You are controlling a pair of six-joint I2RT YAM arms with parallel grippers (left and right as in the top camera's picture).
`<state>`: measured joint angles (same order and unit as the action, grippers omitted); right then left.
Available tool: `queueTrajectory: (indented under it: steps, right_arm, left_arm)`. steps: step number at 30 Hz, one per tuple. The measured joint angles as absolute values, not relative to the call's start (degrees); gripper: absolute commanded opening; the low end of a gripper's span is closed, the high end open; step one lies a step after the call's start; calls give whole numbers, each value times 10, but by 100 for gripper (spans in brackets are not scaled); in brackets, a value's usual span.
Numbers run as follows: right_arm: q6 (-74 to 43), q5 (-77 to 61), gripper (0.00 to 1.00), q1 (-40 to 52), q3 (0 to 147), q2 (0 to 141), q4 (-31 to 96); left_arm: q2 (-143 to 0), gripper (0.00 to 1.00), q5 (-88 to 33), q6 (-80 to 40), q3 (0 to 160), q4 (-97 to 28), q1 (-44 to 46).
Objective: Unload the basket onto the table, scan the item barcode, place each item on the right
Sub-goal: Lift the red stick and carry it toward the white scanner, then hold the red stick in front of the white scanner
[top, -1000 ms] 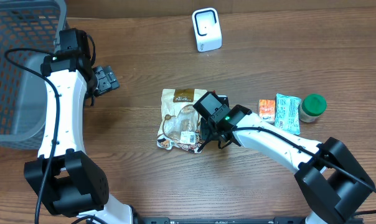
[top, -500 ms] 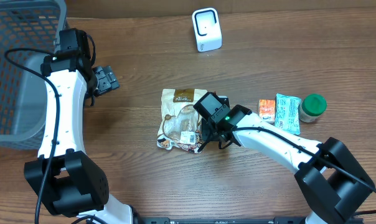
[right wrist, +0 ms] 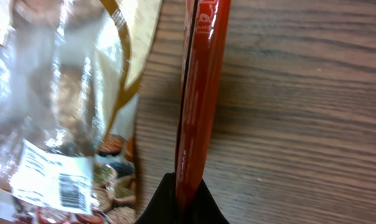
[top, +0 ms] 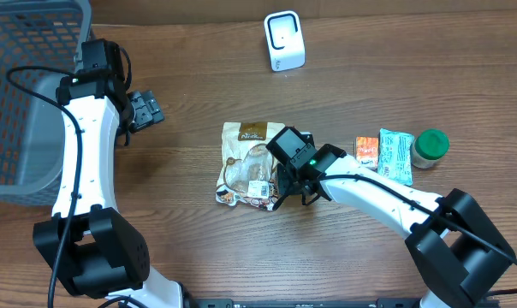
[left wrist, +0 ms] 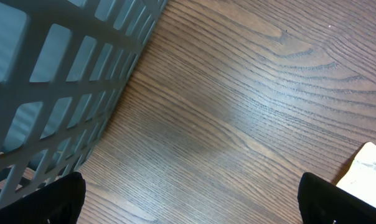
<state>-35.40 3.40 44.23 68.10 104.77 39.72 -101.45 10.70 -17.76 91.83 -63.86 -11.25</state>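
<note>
- My right gripper (right wrist: 185,205) is clamped on the lower end of a thin red packet (right wrist: 200,93), which the wrist camera sees edge-on, running straight up from my fingers
- The red packet sits near the middle of the table (top: 395,68), just at 3 o'clock of the bag (top: 244,158); from overhead my wrist hides it
- The bag lies flat at the centre; brownish pieces show through its clear front, and a white barcode label (right wrist: 58,185) faces up near its 6 o'clock end
- The scanner (top: 284,41) stands at 12 o'clock, well apart from the bag and from my right gripper
- My left gripper (top: 145,109) hangs at 10 o'clock with its jaws spread wide, holding nothing, just beside the basket (top: 36,34)
- The basket fills the 10 o'clock corner; its grey lattice wall crosses the left wrist view, and I cannot tell what lies inside
- At 3 o'clock a row: orange packet (top: 366,151), teal packet (top: 395,156) touching it, then a jar (top: 430,147) with a green lid on; its contents I cannot see
</note>
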Motion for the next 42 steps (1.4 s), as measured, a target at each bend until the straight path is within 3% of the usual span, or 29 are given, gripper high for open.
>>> queueTrajectory:
  steps: [26, 36, 42]
  right_arm:
    - [-103, 65, 4, 402, 707, 1013, 442]
    - [48, 194, 3, 397, 858, 1005, 510]
    - [123, 217, 3, 347, 984, 1002, 515]
  left_arm:
    - [-1014, 100, 107, -178, 918, -639, -112]
    - [-1014, 100, 107, -178, 918, -639, -112]
    - [-1014, 100, 107, -178, 918, -639, -112]
